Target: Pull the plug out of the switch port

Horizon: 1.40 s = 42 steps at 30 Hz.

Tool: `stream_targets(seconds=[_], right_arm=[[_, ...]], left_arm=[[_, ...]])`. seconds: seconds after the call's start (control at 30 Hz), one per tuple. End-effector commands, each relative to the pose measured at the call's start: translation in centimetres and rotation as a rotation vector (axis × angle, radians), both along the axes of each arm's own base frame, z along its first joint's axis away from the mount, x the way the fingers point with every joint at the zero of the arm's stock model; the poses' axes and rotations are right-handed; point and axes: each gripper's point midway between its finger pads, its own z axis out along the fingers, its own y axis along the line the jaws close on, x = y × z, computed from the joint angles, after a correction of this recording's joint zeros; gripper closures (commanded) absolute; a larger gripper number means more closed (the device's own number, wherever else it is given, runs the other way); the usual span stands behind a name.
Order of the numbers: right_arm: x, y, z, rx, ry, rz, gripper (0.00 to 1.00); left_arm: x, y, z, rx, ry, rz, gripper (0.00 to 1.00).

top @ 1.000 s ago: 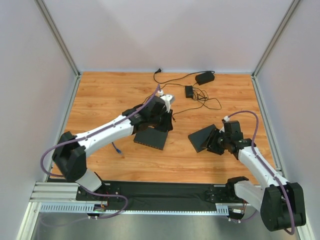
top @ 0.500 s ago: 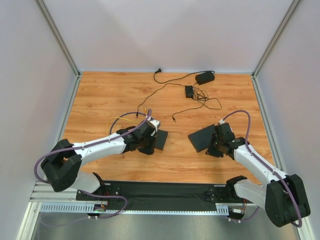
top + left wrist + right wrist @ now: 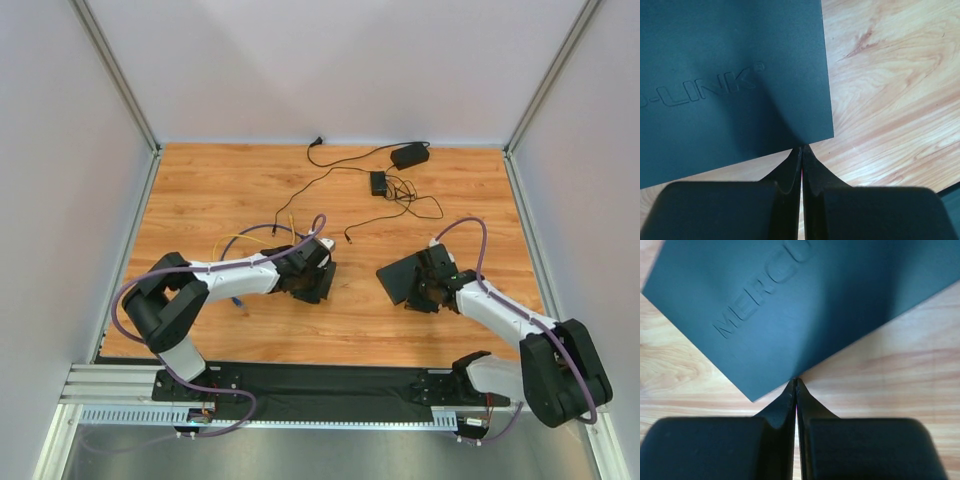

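Just left of the worktop's middle lies the switch (image 3: 730, 75). The left gripper (image 3: 801, 147), jaws pressed together, has its tips at the switch's near corner. Right of the middle, the right gripper (image 3: 795, 380), jaws likewise pressed together, points at the edge of a black slab (image 3: 805, 300). Black cables (image 3: 400, 192) tangle near the far edge.

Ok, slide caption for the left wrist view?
Left gripper, shut, tips at a corner of the black LINK-marked switch; wooden table beyond.
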Motion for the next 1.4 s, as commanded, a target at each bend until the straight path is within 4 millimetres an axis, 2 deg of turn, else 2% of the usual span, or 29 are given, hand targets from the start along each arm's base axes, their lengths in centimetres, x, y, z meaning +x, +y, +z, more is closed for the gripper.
stream_targets(seconds=[0.0, 0.17, 0.3, 0.53, 0.63, 0.67, 0.7, 0.73, 0.77, 0.8, 0.83, 0.9, 0.93, 1.0, 1.03, 1.1, 1.13, 1.17, 1.2, 1.23, 1.3, 1.33, 1.37], right_arm=[[2.6, 1.4, 1.0, 0.033, -0.085, -0.019, 1.0], [4.1, 2.3, 1.2, 0.034, -0.091, -0.017, 1.0], [5.3, 3.0, 1.5, 0.033, -0.098, -0.009, 0.99], [5.8, 3.1, 1.5, 0.017, -0.09, 0.004, 1.0], [4.9, 3.0, 1.6, 0.004, -0.084, 0.031, 1.0], [4.6, 3.0, 1.9, -0.004, -0.098, 0.044, 0.99], [4.1, 2.9, 1.9, -0.016, -0.094, 0.058, 0.99], [3.4, 2.7, 1.9, -0.024, -0.082, 0.067, 0.99], [3.1, 2.9, 2.5, -0.012, -0.1, 0.084, 0.97], [2.8, 3.0, 2.8, -0.005, -0.105, 0.098, 0.96], [2.3, 2.9, 3.2, 0.003, -0.117, 0.11, 0.95], [1.7, 2.9, 3.6, 0.016, -0.126, 0.126, 0.92], [1.5, 2.7, 4.0, 0.018, -0.14, 0.133, 0.91], [1.3, 2.6, 4.4, 0.018, -0.154, 0.142, 0.88], [1.2, 2.5, 4.8, 0.018, -0.167, 0.15, 0.85], [1.2, 2.4, 5.2, 0.015, -0.18, 0.155, 0.83], [1.3, 2.4, 5.3, 0.013, -0.184, 0.157, 0.81], [1.4, 2.4, 5.5, 0.013, -0.191, 0.161, 0.77], [1.4, 2.4, 5.5, 0.013, -0.191, 0.162, 0.74], [1.4, 2.5, 5.6, 0.013, -0.196, 0.166, 0.65], [1.4, 2.4, 5.5, 0.015, -0.195, 0.168, 0.53], [1.4, 2.5, 5.5, 0.018, -0.199, 0.168, 0.42], [1.3, 2.5, 5.5, 0.019, -0.2, 0.167, 0.38]], left_arm=[[1.4, -1.8, 0.9, -0.043, -0.038, -0.005, 0.99], [2.2, -2.5, 0.4, -0.018, -0.035, -0.018, 0.99], [2.8, -3.3, 0.8, -0.031, -0.038, -0.025, 0.99], [2.8, -3.6, 1.6, -0.048, -0.046, -0.034, 0.99], [2.2, -3.5, 2.8, -0.09, -0.054, -0.038, 0.99], [2.0, -3.5, 3.9, -0.124, -0.069, -0.034, 0.99], [1.3, -2.9, 3.7, -0.132, -0.058, -0.034, 0.99], [0.9, -3.4, 4.5, -0.179, -0.064, -0.043, 0.96], [0.6, -3.4, 6.2, -0.231, -0.087, -0.045, 0.94], [-0.1, -3.0, 6.0, -0.247, -0.073, -0.04, 0.92], [-0.6, -3.3, 7.8, -0.307, -0.092, -0.057, 0.91], [-1.5, -3.0, 8.5, -0.347, -0.085, -0.06, 0.88], [-1.7, -2.8, 10.0, -0.384, -0.115, -0.063, 0.85], [-2.1, -2.0, 10.6, -0.406, -0.136, -0.048, 0.8], [-2.3, -1.6, 12.2, -0.442, -0.174, -0.044, 0.73], [-2.4, -0.5, 12.5, -0.455, -0.199, -0.017, 0.65], [-2.3, 0.3, 13.7, -0.486, -0.229, 0.003, 0.58], [-2.2, 0.8, 13.9, -0.496, -0.24, 0.018, 0.54], [-2.3, 1.5, 13.4, -0.494, -0.234, 0.032, 0.5], [-2.0, 2.4, 14.0, -0.513, -0.256, 0.055, 0.44], [-2.3, 3.6, 13.1, -0.509, -0.242, 0.071, 0.4], [-2.3, 4.3, 13.4, -0.522, -0.254, 0.083, 0.37], [-2.0, 5.1, 13.2, -0.525, -0.257, 0.112, 0.36]])
